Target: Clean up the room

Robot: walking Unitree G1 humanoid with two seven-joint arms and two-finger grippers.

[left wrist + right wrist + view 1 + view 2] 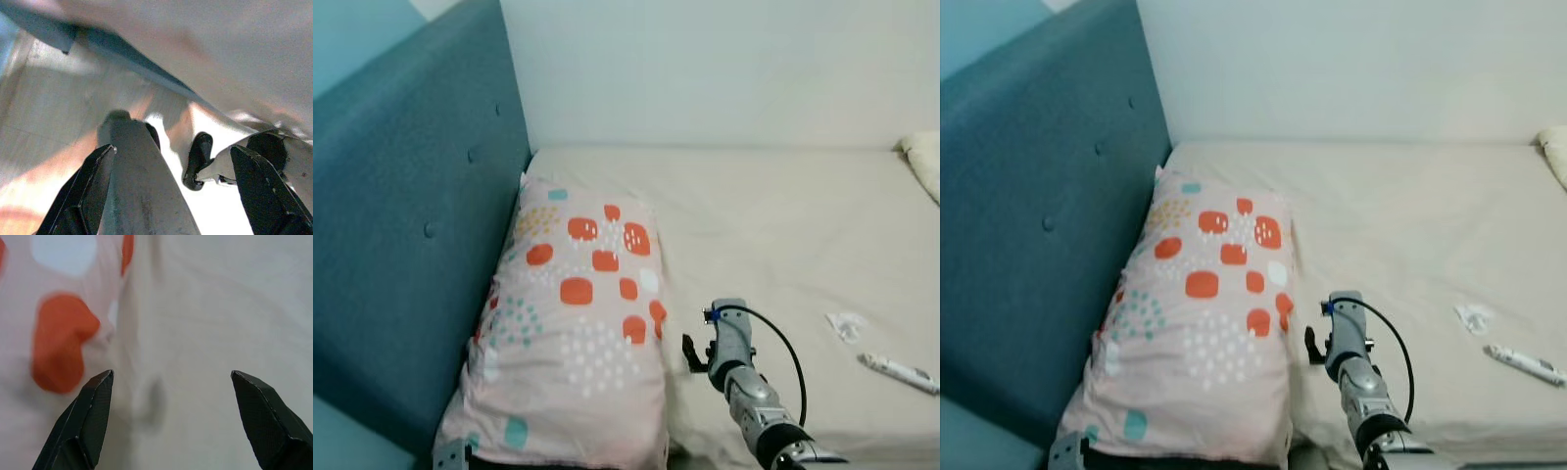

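- The pillow (573,333) lies on the left of the bed (773,215), its long left side against the blue headboard (401,225); it looks already placed, lengthwise from near to far.
- The right gripper (171,382) hangs just right of the pillow's near right edge, above the sheet, fingers spread wide and holding nothing.
- The left gripper (171,156) is low at the pillow's near left corner; its fingers stand apart, with floor and the bed's underside beyond them, nothing between.
- On the near right of the bed lie a crumpled wrapper (847,325) and a small white tube-like thing (899,371), close together and well apart from the pillow.
- Judgement: the pillow step seems finished, and the litter is what remains.
- The next move likely calls for the right arm to swing right, settle over the wrapper or tube, and close on it low against the soft sheet, where a thin item could slip.
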